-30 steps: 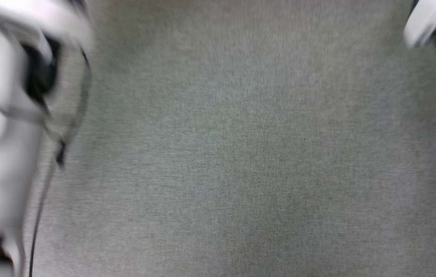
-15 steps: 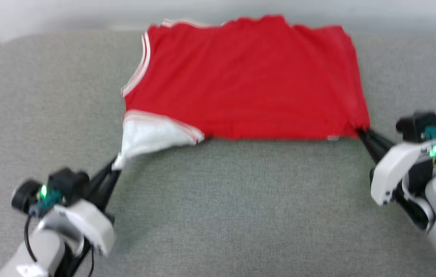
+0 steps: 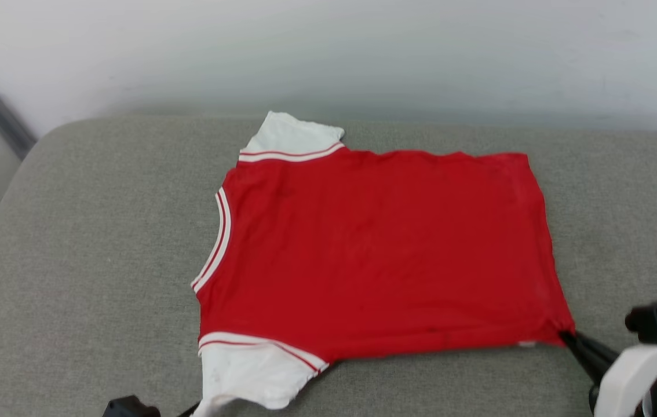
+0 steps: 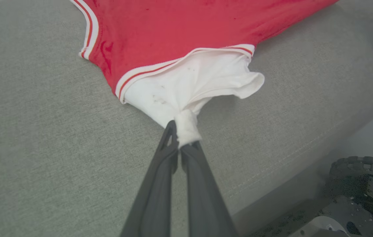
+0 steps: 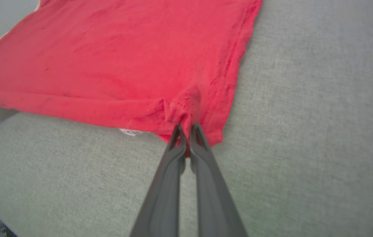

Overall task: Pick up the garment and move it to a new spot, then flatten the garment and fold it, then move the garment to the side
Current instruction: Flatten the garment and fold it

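Upward tilt of the head camera since the earlier frame brings the wall [image 3: 363, 52] into view and sets the red jersey [image 3: 380, 255] mid-view on the grey cushion [image 3: 102, 231]. The left hand [image 4: 181, 138] is clamped on the near white sleeve [image 4: 189, 79]. The jersey lies spread nearly flat, plain side up. The right hand [image 5: 188, 126] is clamped on the hem corner [image 5: 186, 102]. Assessment: relocation and flattening appear almost complete; folding and the move aside remain.
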Robot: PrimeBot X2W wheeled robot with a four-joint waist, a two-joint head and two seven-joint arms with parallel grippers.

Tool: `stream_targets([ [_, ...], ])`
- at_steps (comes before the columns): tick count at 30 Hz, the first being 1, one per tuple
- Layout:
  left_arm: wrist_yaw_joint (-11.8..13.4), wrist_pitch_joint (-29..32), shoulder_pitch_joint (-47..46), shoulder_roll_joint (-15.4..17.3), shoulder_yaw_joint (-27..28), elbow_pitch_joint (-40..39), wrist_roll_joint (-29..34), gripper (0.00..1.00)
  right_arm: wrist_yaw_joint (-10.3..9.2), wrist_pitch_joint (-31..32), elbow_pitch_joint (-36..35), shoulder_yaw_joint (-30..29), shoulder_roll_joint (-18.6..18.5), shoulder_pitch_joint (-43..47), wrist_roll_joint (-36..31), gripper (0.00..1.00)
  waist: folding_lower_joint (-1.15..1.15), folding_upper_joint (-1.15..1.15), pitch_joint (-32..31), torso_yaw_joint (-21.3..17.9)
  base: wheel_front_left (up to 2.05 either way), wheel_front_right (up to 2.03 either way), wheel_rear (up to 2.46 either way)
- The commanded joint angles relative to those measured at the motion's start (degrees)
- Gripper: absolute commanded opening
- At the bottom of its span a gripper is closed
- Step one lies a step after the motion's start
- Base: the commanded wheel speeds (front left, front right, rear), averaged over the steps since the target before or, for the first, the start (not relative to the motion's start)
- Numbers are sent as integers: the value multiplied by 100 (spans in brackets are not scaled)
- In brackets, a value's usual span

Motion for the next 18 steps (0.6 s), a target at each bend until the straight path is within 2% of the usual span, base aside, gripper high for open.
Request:
stream_targets([
  [1,55,69,167,91,-13,-132,-41,0,-4,57,-168,-72,-78,302,82,0,2,0,-100,0,0,0,0],
  [6,209,250,742,241,-58,-565,-301,0,-4,342,-769,-357,-270,1128,53,0,2,0,-235,-47,0,0,0],
  [11,304,247,959,283,-67,-796,-384,0,-4,568,-1237,-772,-158,1605,69,0,2,0,-294,-101,0,0,0],
  [18,328,157,595,366,83,-946,-181,0,-3,872,-1634,-1084,116,1694,-253,0,2,0,-254,-169,0,0,0],
])
